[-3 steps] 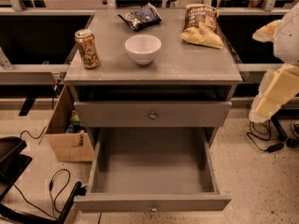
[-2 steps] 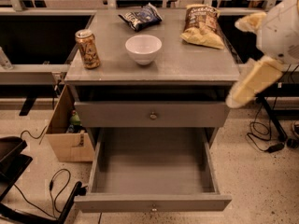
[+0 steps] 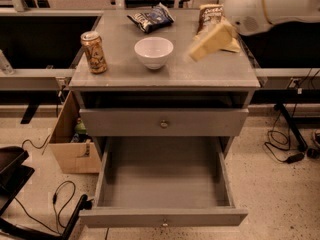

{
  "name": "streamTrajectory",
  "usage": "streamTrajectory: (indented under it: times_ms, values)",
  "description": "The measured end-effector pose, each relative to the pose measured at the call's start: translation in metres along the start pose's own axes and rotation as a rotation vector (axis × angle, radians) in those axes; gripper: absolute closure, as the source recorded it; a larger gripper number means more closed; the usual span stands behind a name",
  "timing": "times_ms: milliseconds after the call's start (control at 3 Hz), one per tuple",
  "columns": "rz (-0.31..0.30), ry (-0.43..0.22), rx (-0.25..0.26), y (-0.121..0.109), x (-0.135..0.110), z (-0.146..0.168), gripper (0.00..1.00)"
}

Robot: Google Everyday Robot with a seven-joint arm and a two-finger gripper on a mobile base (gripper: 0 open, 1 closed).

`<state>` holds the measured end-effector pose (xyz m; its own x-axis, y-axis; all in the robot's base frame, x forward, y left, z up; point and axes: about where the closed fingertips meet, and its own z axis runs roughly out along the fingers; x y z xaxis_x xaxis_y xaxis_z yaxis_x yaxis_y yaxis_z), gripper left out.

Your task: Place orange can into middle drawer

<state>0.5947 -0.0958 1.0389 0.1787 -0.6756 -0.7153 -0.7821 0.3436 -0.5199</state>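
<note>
Filling most of the view, the grey cabinet [image 3: 165, 79] stands under our gripper [image 3: 210, 41], which hangs over the right part of the cabinet's top at the end of our white arm [image 3: 270, 4]. The gripper is spread wide open; it shows only as a pale yellow blur.

Well below the gripper and nearer to us, the middle drawer [image 3: 165, 184] is pulled out, its plain grey inside facing up. The closed drawer front [image 3: 125, 123] lies between that drawer and the gripper. Far down to the gripper's left, a cardboard box [image 3: 75, 149] sits on the floor against the cabinet.

Near the gripper's left stands a white bowl [image 3: 153, 51], apart from it. Just behind the gripper lies a brown snack bag [image 3: 209, 15], partly covered by it; a dark blue bag [image 3: 151, 18] lies further back and left. The orange can [image 3: 94, 52] stands upright at the top's left edge, beyond the bowl and well apart from the gripper.
</note>
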Motion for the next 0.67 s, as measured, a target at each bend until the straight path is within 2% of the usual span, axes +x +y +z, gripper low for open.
streamTrajectory:
  times_ms: [333, 667]
  values:
    - [0.038, -0.089, 0.037, -0.0233, -0.0225, 0.0382, 0.0]
    - [0.042, -0.098, 0.043, -0.0256, -0.0259, 0.0428, 0.0]
